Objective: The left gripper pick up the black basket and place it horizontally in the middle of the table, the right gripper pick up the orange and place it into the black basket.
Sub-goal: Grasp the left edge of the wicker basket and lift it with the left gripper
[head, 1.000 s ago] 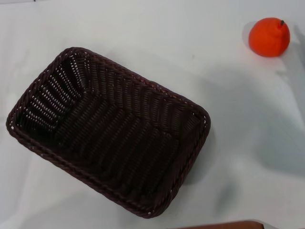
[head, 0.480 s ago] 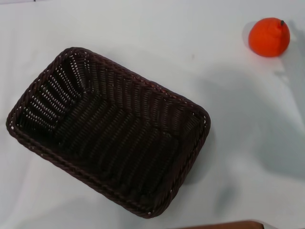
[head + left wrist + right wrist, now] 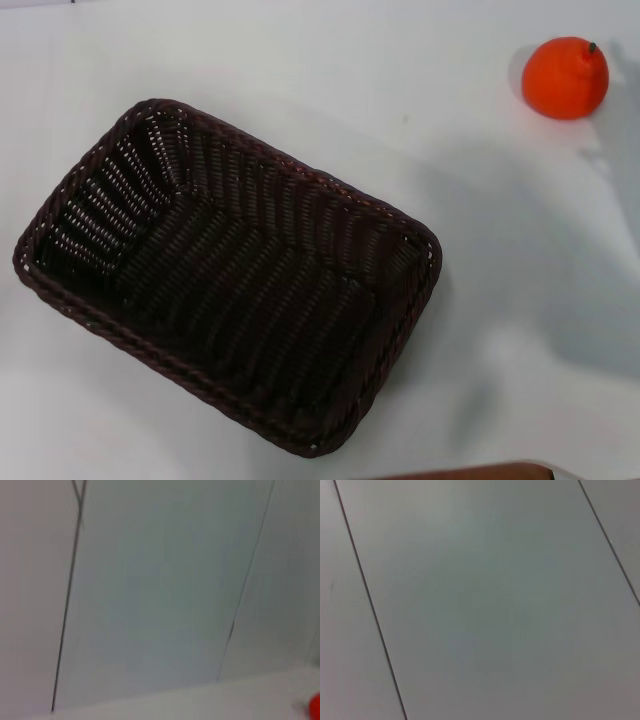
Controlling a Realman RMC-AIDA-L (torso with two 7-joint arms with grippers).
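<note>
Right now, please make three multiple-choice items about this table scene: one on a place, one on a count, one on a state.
1. Where is the orange in the head view?
A. inside the basket
B. on the table, far right
C. held in jaws

2. How many oranges show?
A. one
B. two
C. three

3. How does the basket lie?
A. upside down
B. on its side
C. upright, empty, at a slant

Answers:
1 B: it sits on the white table, apart from the basket.
2 A: only one fruit is seen.
3 C: its bare woven floor shows, sides skewed to the table's edges.
</note>
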